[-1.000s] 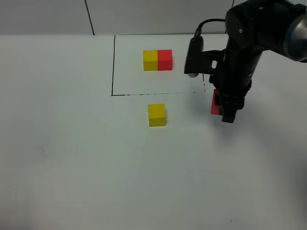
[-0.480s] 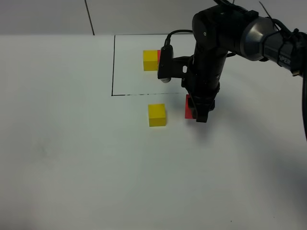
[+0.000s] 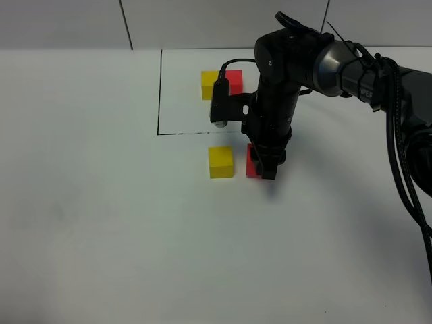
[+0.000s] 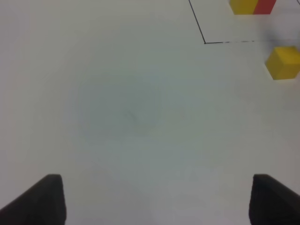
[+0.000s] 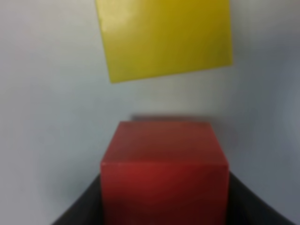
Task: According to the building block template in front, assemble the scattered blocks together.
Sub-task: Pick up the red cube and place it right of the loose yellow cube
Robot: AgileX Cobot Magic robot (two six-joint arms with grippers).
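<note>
The template is a black-lined rectangle (image 3: 160, 94) at the back, framing a joined pair, a yellow cube (image 3: 210, 84) on the left and a red cube (image 3: 235, 78) on the right, the red one partly hidden by my arm. The loose yellow cube (image 3: 221, 162) sits just in front of the frame. My right gripper (image 3: 263, 165) is shut on the loose red cube (image 3: 252, 167), just right of the yellow cube with a small gap. The right wrist view shows the red cube (image 5: 164, 168) between my fingers and the yellow cube (image 5: 164, 37) beyond it. My left gripper (image 4: 157, 197) is open and empty.
The white table (image 3: 101, 223) stretches bare to the left and front. The left wrist view shows the yellow cube (image 4: 283, 62) and the template pair (image 4: 253, 5) far off. A cable (image 3: 405, 175) hangs along the right arm.
My right gripper has carried the red cube leftward, from well right of the frame's corner to just right of the yellow cube. The yellow cube has not moved.
</note>
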